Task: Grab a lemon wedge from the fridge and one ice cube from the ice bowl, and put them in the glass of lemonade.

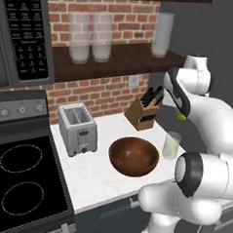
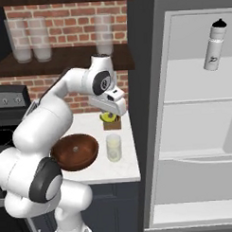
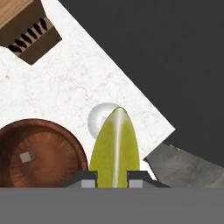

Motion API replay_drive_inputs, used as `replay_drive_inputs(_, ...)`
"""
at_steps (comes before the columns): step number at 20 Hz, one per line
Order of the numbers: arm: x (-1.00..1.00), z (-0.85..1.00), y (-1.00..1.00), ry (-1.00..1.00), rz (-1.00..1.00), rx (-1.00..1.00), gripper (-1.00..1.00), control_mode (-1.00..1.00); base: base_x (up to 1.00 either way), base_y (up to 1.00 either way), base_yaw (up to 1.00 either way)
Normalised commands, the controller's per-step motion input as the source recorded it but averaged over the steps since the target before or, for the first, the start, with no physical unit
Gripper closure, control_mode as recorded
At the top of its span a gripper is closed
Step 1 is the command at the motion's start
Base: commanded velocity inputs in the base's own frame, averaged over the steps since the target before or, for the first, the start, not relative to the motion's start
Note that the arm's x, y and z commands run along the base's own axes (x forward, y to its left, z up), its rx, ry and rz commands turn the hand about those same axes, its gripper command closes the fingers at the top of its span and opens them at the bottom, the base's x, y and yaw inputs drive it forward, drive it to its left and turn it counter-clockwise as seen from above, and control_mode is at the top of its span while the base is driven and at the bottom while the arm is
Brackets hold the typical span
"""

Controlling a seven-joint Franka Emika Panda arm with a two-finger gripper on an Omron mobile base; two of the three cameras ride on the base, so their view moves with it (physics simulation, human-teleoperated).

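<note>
Jaws clenched on the lemon wedge; center it over the glass of lemonade, mid-frame, before lowering and releasing.

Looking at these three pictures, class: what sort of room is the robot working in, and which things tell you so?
A home kitchen, rendered rather than real. The clues: a stove beside a white counter with a toaster and knife block, and an open fridge with white shelves.

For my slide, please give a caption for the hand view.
Jaws shut on lemon wedge, held above the glass beside the ice bowl.
</note>
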Motion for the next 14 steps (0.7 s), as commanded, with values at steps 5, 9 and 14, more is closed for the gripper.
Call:
replay_drive_inputs(5,0.0,-0.62,0.0,0.0,0.0,0.0,1.0,-1.0,0.0,0.0,0.0)
replay_drive_inputs(9,0.01,-0.66,0.0,0.0,0.0,0.0,1.0,-1.0,0.0,0.0,0.0)
replay_drive_inputs(14,0.0,-0.24,0.0,-0.05,0.0,0.0,1.0,-1.0,0.0,0.0,0.0)
